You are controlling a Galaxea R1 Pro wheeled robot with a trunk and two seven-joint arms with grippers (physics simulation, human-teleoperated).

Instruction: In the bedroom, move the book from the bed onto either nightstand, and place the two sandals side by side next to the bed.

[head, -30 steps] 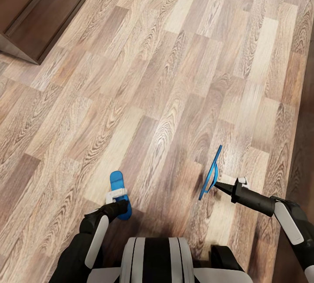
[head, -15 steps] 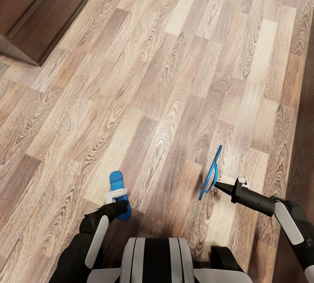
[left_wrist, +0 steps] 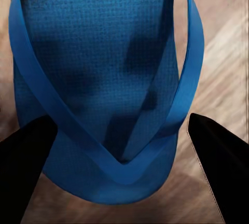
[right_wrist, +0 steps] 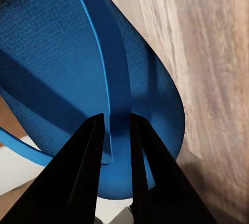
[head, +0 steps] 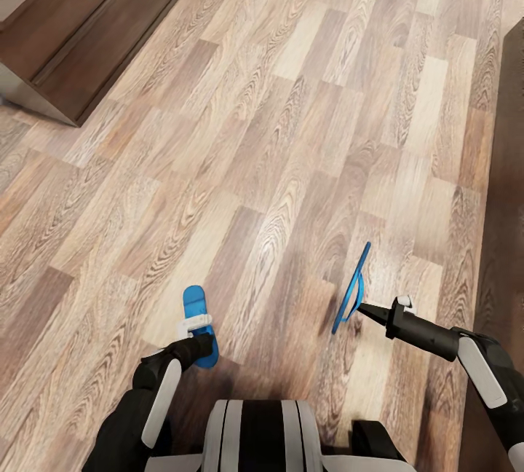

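Observation:
Two bright blue sandals are off the wood-plank floor (head: 276, 130), one in each gripper. My left gripper (head: 204, 349) is shut on the left sandal (head: 194, 306), which lies flat. In the left wrist view the black fingers (left_wrist: 26, 156) press both sides of that sandal (left_wrist: 98, 42) near its toe strap, with the left gripper (left_wrist: 122, 125) straddling it. My right gripper (head: 364, 307) is shut on the other sandal (head: 354, 286), which hangs on edge. Seen from the right wrist, the right gripper (right_wrist: 116, 120) pinches the thong strap of the sandal (right_wrist: 52, 68). The book and the nightstand are out of view.
A low dark-wood piece of furniture (head: 94, 28) stands at the far left; I cannot tell whether it is the bed. A dark strip (head: 509, 188) runs along the right edge. Open floor lies ahead between them.
The whole picture has shifted: the dark-wood piece now sits further right and lower, so the camera moved. Both grippers and sandals keep their places relative to my trunk.

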